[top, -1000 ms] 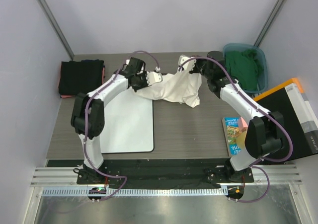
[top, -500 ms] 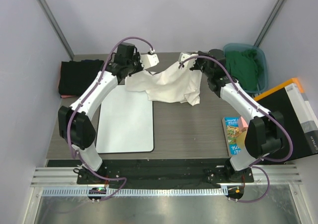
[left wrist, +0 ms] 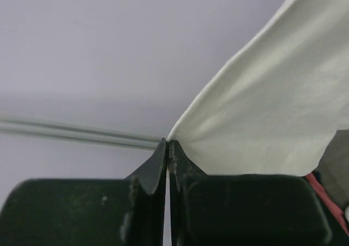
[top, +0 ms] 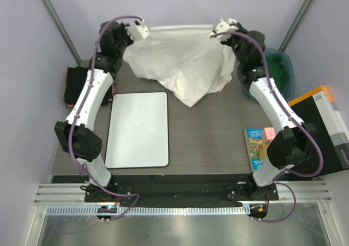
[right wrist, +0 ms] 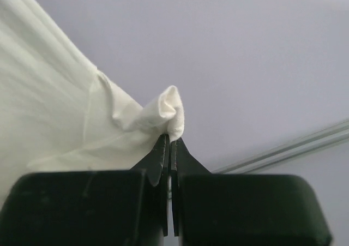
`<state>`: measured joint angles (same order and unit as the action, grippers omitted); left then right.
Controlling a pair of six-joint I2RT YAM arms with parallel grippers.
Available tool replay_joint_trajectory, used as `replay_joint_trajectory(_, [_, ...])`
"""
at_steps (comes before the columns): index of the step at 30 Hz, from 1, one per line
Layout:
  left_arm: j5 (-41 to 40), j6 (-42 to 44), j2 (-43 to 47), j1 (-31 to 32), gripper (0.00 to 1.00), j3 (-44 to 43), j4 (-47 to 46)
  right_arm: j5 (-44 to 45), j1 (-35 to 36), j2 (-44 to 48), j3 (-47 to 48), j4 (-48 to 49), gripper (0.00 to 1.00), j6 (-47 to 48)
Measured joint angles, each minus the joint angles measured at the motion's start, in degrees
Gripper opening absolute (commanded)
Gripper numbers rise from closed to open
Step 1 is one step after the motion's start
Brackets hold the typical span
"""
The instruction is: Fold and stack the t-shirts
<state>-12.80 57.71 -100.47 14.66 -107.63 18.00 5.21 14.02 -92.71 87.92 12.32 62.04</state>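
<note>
1. Currently the left pincer [top: 140, 30], high at far left, is clamped on one corner of the white t-shirt [top: 182, 63].
2. It hangs spread between both arms over the bench [top: 207, 139], beyond the board [top: 139, 131].
3. The right pincer [top: 222, 26] pinches the opposite corner.
4. Likely step: spreading; next, lower it flat and smooth for folding.

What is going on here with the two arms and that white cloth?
Both arms hold a white t-shirt up over the far side of the table, spread between them. The left hand and the right hand are each shut on an edge of it. A green t-shirt lies in the bin at the right.
</note>
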Motion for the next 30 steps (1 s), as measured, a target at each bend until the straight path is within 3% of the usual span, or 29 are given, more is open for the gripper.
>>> replay_joint_trajectory(4, [1.44, -0.17, 2.08, -4.22, 0.0, -4.02, -4.66, -6.62, -3.21, 2.32, 7.82, -8.28, 0.01, -8.33])
replay_joint_trajectory(8, [4.94, -0.28, 7.89, -8.48, 0.0, -2.64, -3.72, -17.77, -6.43, 9.44, 10.73, -25.59, 0.01, -8.85])
replay_joint_trajectory(12, [11.63, 0.04, 20.37, -9.79, 0.0, 8.11, -0.37, -26.36, -6.75, 15.43, 13.79, -44.59, 0.01, -5.49])
replay_joint_trajectory(16, [19.08, -0.7, 31.15, -9.53, 0.0, 18.14, 2.56, -30.32, -6.23, 20.13, 13.27, -54.64, 0.01, -3.02])
replay_joint_trajectory(19, [25.92, -3.54, 33.16, -9.27, 0.37, 21.2, 4.39, -30.34, -5.42, 23.98, 8.76, -58.34, 0.01, 0.11])
replay_joint_trajectory(22, [32.72, -6.08, 32.11, -7.5, 0.63, 25.31, 5.03, -29.51, -3.91, 25.2, 5.03, -61.05, 0.01, 3.17])
replay_joint_trajectory(23, [34.62, -6.71, 30.93, -6.03, 0.76, 26.95, 5.09, -29.2, -3.45, 25.03, 4.24, -61.72, 0.01, 4.02])
replay_joint_trajectory(26, [38.64, -7.65, 24.35, -0.37, 0.84, 29.42, 6.08, -28.33, -2.75, 23.67, 3.21, -63.1, 0.01, 5.97])
replay_joint_trajectory(30, [43.76, -8.07, 11.19, 6.88, 0.85, 29.51, 6.95, -27.34, -2.47, 23.41, 1.36, -64.81, 0.01, 8.9])
